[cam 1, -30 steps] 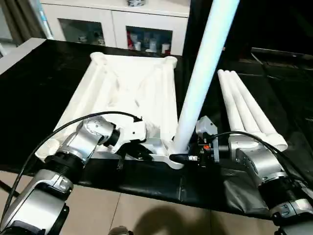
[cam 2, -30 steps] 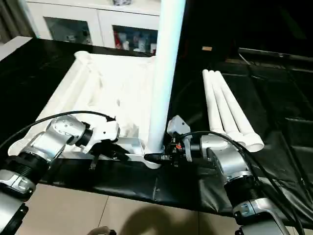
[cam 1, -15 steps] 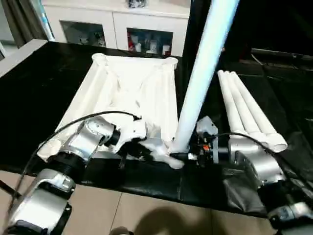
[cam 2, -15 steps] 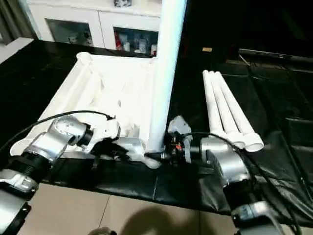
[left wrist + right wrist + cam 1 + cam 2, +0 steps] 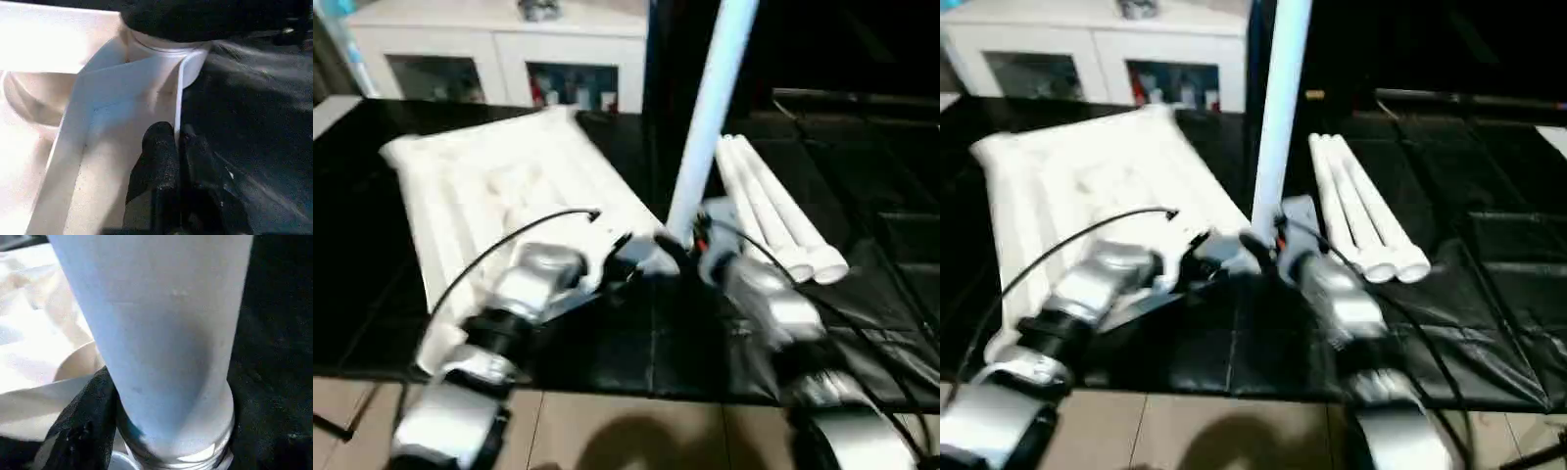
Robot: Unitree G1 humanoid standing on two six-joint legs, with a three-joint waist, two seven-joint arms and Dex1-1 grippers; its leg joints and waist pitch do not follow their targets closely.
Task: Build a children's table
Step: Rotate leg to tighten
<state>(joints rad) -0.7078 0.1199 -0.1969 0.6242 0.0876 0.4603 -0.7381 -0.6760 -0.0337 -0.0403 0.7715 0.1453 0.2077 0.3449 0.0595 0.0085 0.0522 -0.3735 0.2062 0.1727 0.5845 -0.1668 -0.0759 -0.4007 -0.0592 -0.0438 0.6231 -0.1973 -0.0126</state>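
A work surface covered with black sheeting [image 5: 901, 294] is observed, the sheeting being creased toward one side. Behind it, a white cabinet [image 5: 499, 44] with glass doors is set against the far wall (small items are seen on its shelves, not identifiable). Beige floor tiles [image 5: 1234, 431] with dark grout lines are noted along the near edge.
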